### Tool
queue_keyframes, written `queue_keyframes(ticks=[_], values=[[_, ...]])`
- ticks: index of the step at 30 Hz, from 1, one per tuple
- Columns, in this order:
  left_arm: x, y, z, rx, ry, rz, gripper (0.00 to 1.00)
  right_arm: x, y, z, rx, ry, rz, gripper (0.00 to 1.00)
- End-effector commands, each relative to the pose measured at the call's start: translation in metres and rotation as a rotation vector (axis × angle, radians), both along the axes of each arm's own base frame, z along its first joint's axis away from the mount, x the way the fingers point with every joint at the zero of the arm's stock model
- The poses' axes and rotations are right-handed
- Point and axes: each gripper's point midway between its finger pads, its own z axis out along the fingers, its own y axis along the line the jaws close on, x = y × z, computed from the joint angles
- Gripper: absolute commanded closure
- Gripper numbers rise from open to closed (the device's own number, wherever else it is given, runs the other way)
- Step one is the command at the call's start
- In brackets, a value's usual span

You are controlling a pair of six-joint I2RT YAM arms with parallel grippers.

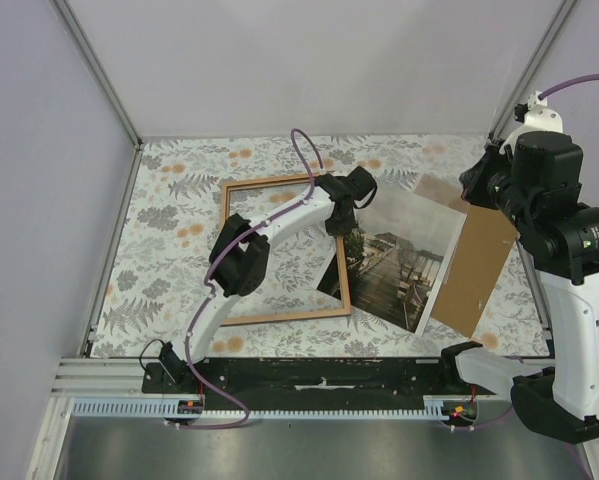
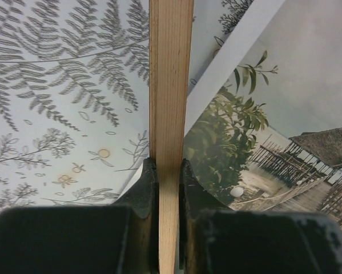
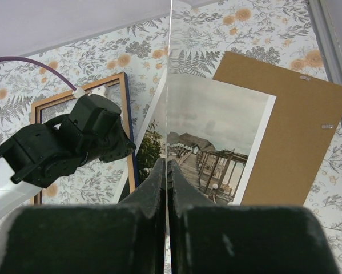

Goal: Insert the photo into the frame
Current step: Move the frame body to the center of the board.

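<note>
Plain walls [image 1: 309, 60] and aluminium rails [image 1: 99, 378] suggest a lab

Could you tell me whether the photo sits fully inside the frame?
No, most of the photo lies outside the frame, beyond its right rail.

A cloth [image 1: 164, 225] covers the table. It is pale, with grey leaves and orange flowers. A flat brown board [image 1: 486, 268] lies on its right side, with small silver clips [image 3: 326, 126] on it. Plain grey walls [image 1: 309, 60] stand around. A thin clear sheet [image 3: 171, 68] shows as one fine upright line.
</note>
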Motion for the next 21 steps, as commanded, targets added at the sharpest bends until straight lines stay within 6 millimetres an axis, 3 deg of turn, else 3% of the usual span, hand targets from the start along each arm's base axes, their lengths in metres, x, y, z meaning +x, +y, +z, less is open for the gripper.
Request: queue_keyframes(ticks=[1,9,21], values=[[0.015,-0.047,0.017,-0.196,-0.033,0.119,0.98,-0.005,-0.01,0.014,-0.024,-0.05,-0.029,1.0],[0.016,-0.059,0.011,-0.235,-0.027,0.097,0.97,-0.004,-0.01,0.005,-0.042,-0.025,-0.028,1.0],[0.013,-0.062,0.013,-0.258,-0.043,0.024,0.61,0.003,-0.009,0.002,-0.06,-0.012,-0.019,1.0]])
